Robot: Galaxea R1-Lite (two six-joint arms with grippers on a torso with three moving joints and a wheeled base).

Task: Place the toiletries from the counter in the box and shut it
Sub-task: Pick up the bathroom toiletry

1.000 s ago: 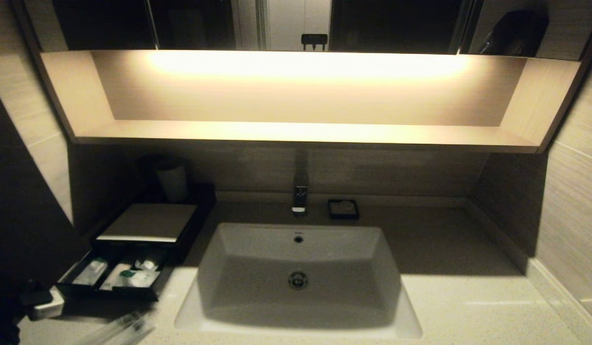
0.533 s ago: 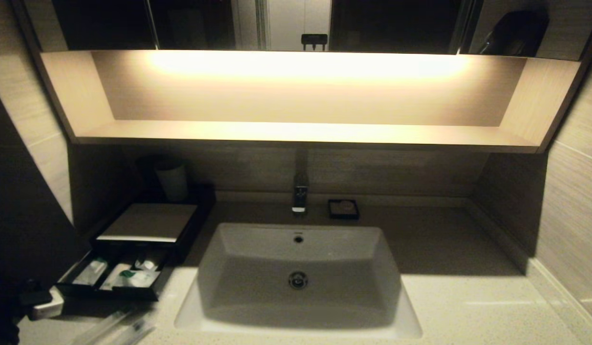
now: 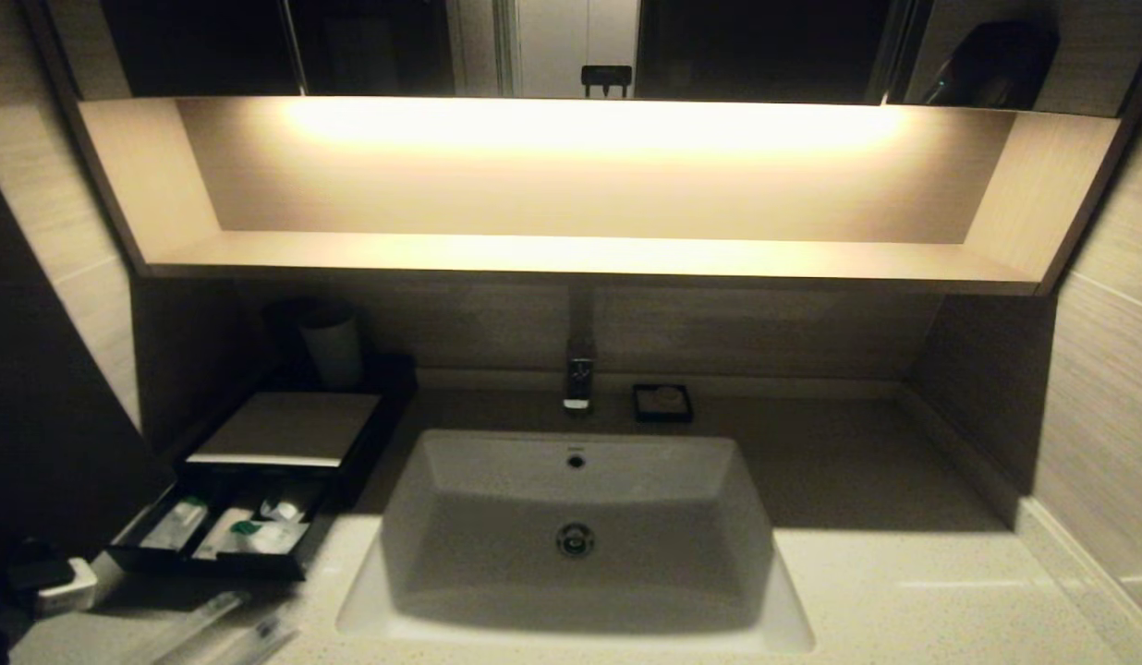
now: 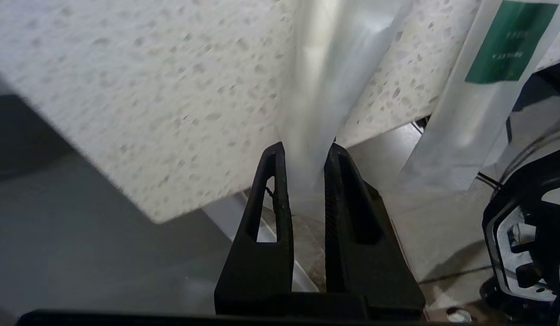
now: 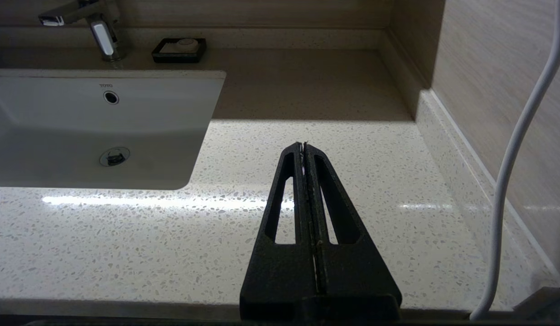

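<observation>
In the left wrist view my left gripper (image 4: 305, 149) is shut on the end of a long slim clear packet (image 4: 325, 68) that reaches up over the speckled counter (image 4: 148, 90). Beside it lies a second packet with a green label (image 4: 479, 90). The head view shows both slim packets (image 3: 192, 623) (image 3: 261, 637) at the counter's front left corner. The black box (image 3: 285, 429) stands behind them, its drawer (image 3: 137, 554) pulled out, with several packets (image 3: 257, 534) inside. My right gripper (image 5: 303, 145) is shut and empty over the counter right of the sink.
A white sink basin (image 3: 576, 591) fills the middle of the counter, with a faucet (image 3: 578, 383) and a small black dish (image 3: 662, 403) behind it. A pale cup (image 3: 331, 346) stands behind the box. A wall and a white cable (image 5: 515, 158) are on the right.
My left gripper has shut on the slim packet. The left arm's end has drawn a little toward the left edge, and the packets have shifted slightly.
</observation>
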